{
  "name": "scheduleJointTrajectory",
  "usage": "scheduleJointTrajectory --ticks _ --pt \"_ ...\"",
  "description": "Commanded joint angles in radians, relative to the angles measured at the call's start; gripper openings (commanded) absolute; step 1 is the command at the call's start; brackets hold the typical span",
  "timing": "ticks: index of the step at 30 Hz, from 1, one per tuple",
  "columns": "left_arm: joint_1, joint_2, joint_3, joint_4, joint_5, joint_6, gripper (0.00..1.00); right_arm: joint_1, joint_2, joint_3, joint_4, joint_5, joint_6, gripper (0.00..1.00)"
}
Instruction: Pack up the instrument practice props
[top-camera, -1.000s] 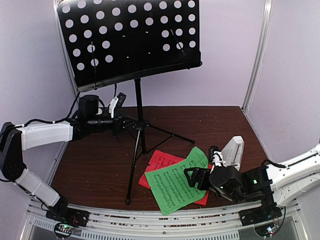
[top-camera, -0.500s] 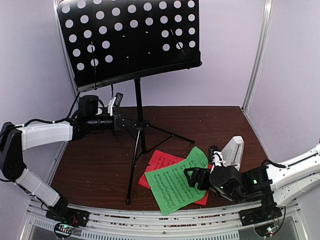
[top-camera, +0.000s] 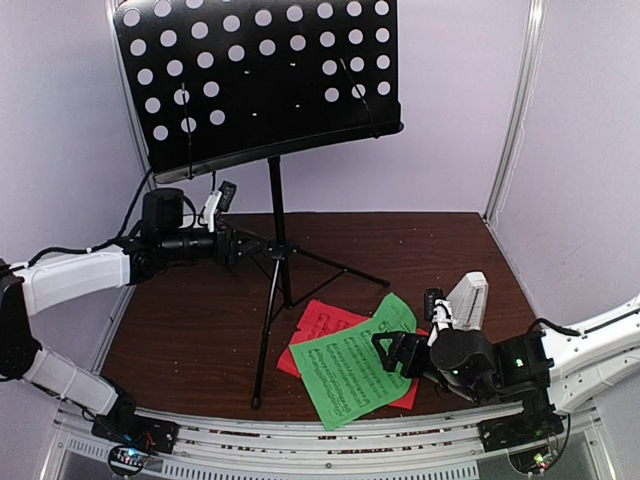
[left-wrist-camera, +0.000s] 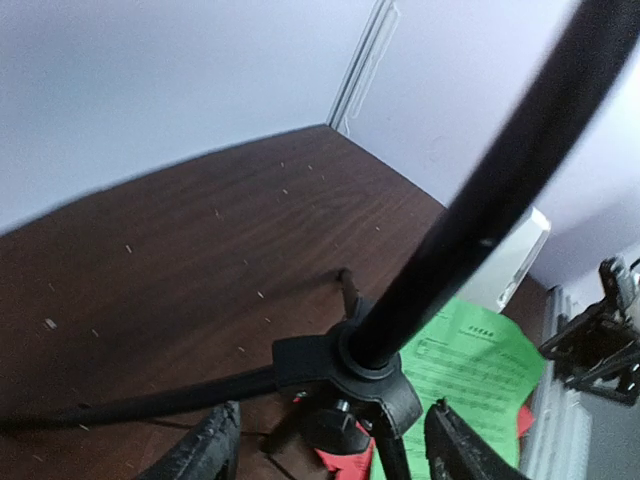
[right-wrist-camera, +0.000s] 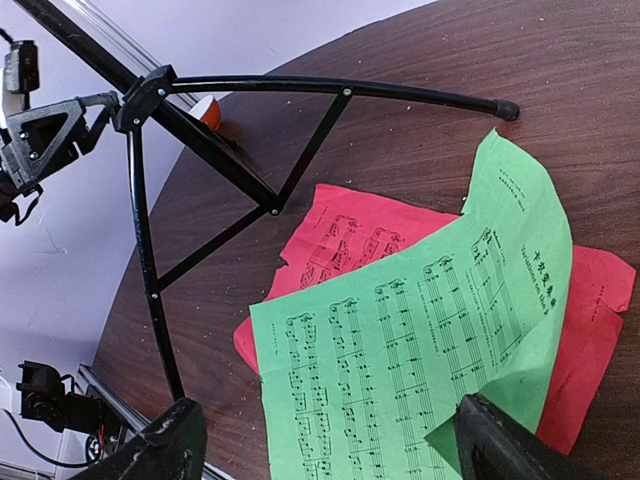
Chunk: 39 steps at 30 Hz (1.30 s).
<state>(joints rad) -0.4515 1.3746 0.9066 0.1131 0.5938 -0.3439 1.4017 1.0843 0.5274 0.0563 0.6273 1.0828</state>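
Music stand (top-camera: 277, 200) grab underway: left gripper (top-camera: 243, 246) spread near its pole, right gripper (top-camera: 388, 352) spread over green page (top-camera: 345, 378); next we advance left, clamp.

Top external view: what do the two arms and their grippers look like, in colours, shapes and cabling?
The left arm and right arm both have white shell links with black joints, and thin black cables loop alongside them. The left gripper and right gripper are black, each with two black fingers.
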Motion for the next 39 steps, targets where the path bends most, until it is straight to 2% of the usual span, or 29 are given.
scheduleJointTrajectory --ticks 1,4,10,15,18,21,28,34,39 --pt "0.007 -0.078 -0.063 0.09 -0.096 0.352 0.69 -0.004 -0.022 -0.03 0.033 0.011 -0.008 0.88" --pt "0.007 -0.072 -0.094 0.107 -0.032 0.495 0.69 -0.003 -0.023 -0.028 0.034 0.004 -0.019 0.88" --pt "0.006 -0.041 -0.101 0.113 0.089 0.548 0.69 -0.003 -0.024 -0.027 0.037 -0.012 -0.047 0.88" --pt "0.006 -0.018 -0.09 0.12 0.082 0.559 0.65 -0.004 -0.011 -0.021 0.039 -0.02 -0.053 0.89" --pt "0.006 -0.003 -0.075 0.117 0.088 0.563 0.51 -0.004 -0.001 -0.019 0.043 -0.028 -0.05 0.89" --pt "0.006 0.009 -0.066 0.114 0.086 0.568 0.47 -0.004 0.008 -0.016 0.043 -0.033 -0.048 0.89" --pt "0.006 0.034 -0.055 0.133 0.077 0.568 0.45 -0.004 0.017 -0.009 0.039 -0.038 -0.048 0.89" --pt "0.005 0.034 -0.065 0.187 0.003 0.546 0.45 -0.004 0.023 -0.003 0.038 -0.039 -0.047 0.89" --pt "0.005 0.046 -0.062 0.207 0.05 0.526 0.43 -0.004 0.03 0.002 0.035 -0.04 -0.048 0.89"
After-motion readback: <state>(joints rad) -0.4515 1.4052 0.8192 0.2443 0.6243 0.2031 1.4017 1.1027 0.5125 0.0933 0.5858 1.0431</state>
